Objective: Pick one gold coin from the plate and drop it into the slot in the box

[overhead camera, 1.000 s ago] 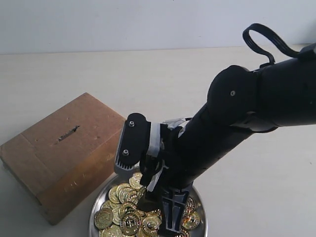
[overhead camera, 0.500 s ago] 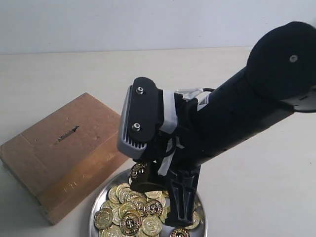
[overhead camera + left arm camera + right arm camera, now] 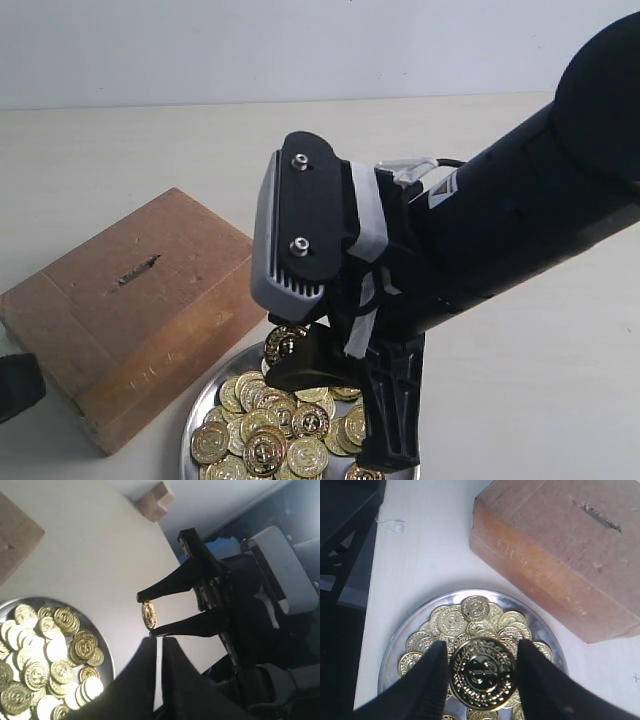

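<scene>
My right gripper (image 3: pixel 483 674) is shut on one gold coin (image 3: pixel 483 672), pinched by its edges and held a little above the plate (image 3: pixel 390 642). The round silver plate (image 3: pixel 200 405) carries a heap of several gold coins (image 3: pixel 265 435). Beside it lies the brown cardboard box (image 3: pixel 120 320), with its slot (image 3: pixel 137 270) a dark slit in the top face; the slot (image 3: pixel 600 516) also shows in the right wrist view. The left wrist view shows the held coin (image 3: pixel 148 615) between the right fingers. My left gripper (image 3: pixel 160 647) is shut on nothing, off to one side of the plate.
The big black right arm (image 3: pixel 500 240) fills the right of the exterior view and hides part of the plate. A dark piece of the left arm (image 3: pixel 12 388) shows at the lower left edge. A small wooden block (image 3: pixel 155 500) lies far off on the pale table.
The right gripper has risen off the coin heap with one coin in it, toward the camera. The left arm's dark tip has come into view at the lower left.
</scene>
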